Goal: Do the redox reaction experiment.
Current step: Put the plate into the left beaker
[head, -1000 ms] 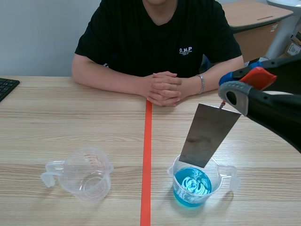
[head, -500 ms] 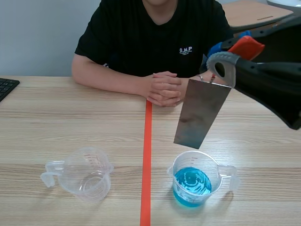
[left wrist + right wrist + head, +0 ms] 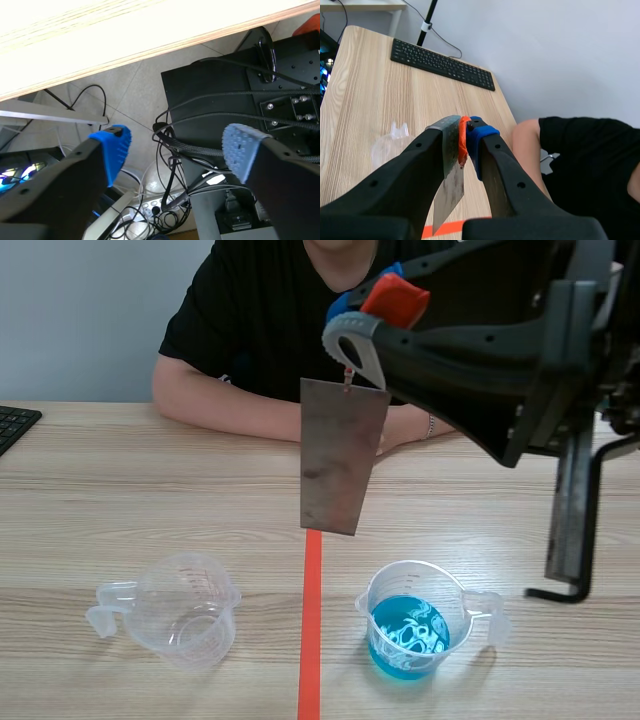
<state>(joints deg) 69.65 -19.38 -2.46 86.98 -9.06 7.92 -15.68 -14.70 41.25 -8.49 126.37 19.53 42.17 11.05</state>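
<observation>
Pale table (image 3: 100, 490) below; right hand (image 3: 360, 315) pinches hanging plate (image 3: 335, 460), blue cup (image 3: 410, 625) under-right. Likely next: lower toward empty cup (image 3: 190, 610).

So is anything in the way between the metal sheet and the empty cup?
Nothing visible is. The metal sheet hangs from the right gripper above the orange tape line. The empty cup stands on one side of that line; the cup of blue liquid stands on the other, out of the way.
</observation>
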